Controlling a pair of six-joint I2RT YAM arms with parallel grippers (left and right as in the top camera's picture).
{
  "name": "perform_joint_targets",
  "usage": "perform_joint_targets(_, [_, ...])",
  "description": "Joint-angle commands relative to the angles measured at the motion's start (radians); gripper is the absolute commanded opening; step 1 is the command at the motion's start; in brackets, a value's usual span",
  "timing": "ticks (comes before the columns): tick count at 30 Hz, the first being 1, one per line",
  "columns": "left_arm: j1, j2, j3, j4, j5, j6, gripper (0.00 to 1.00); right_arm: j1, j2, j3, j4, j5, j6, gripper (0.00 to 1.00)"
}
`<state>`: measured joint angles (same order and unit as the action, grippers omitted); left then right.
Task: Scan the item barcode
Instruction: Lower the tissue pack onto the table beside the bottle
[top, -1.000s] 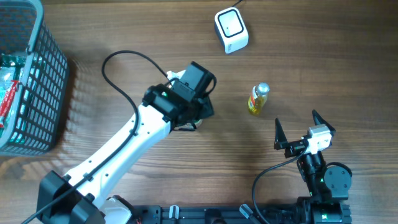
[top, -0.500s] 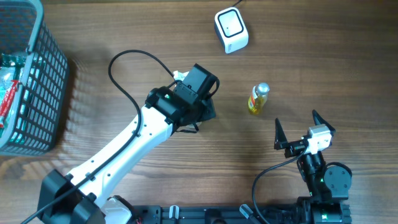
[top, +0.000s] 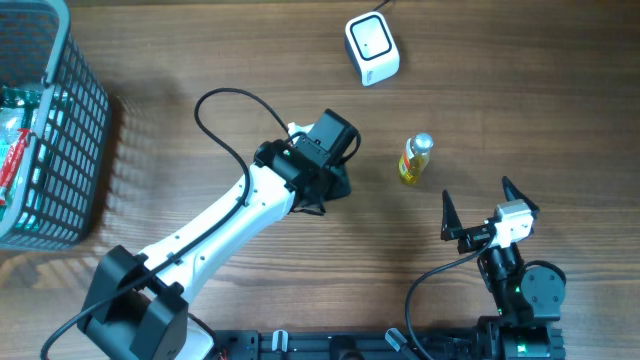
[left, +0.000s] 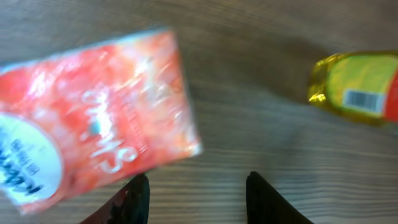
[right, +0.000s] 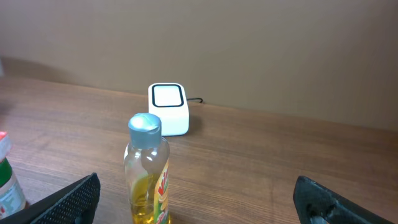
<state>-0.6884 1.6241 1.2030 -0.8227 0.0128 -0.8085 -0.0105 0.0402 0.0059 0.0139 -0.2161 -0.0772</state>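
Left arm has swung a bit further right across the table (top: 500, 80) since a second ago, its black cable (top: 225, 110) looping along with it, so the left gripper (top: 333, 178) now sits closer to the bottle (top: 414, 160). Everything else is where it was.

Surface is dark brown wood with a clear grain, and behind it, in the right wrist view, a plain tan wall (right: 249, 50). A grey wire basket (top: 60, 150) with some packaged stuff inside sits at the far left edge. The white scanner (top: 371, 47) is at the far side, right of middle.

The packet (left: 93, 124) shows up in the left wrist view, blurry: red-orange crinkly plastic with white lettering, on top of a jar just ahead of the left fingers and left of the bottle. Left jaws are spread with bare wood between them.

Bottle is upright, yellow liquid, silver cap, barcode on its label. The right gripper (top: 475, 190) is near right, jaws wide apart, holding nothing.
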Motion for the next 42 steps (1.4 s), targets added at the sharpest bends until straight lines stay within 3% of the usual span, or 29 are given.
perform_joint_targets(1, [-0.003,0.005,-0.01,-0.027,-0.019,0.081,0.44,-0.007,-0.005,-0.001,0.002,0.008,-0.001,1.0])
perform_joint_targets(21, [-0.003,0.005,-0.01,-0.126,-0.335,0.125,0.46,-0.007,-0.005,-0.001,0.002,0.008,-0.001,1.0])
perform_joint_targets(29, [-0.003,-0.062,0.049,-0.215,-0.272,0.125,0.43,-0.007,-0.005,-0.001,0.002,0.008,-0.001,1.0])
perform_joint_targets(36, [0.024,-0.192,0.069,-0.145,-0.275,0.113,0.43,-0.007,-0.005,-0.001,0.002,0.008,-0.001,1.0])
perform_joint_targets(38, [0.043,-0.185,0.069,-0.122,-0.276,0.043,0.49,-0.007,-0.005,-0.001,0.002,0.008,-0.001,1.0])
perform_joint_targets(40, [0.059,-0.168,0.069,-0.07,-0.289,0.034,0.75,-0.007,-0.005,-0.001,0.002,0.008,-0.001,1.0])
perform_joint_targets(42, [0.088,-0.155,0.069,-0.006,-0.303,0.034,0.83,-0.007,-0.005,-0.001,0.002,0.008,-0.001,1.0])
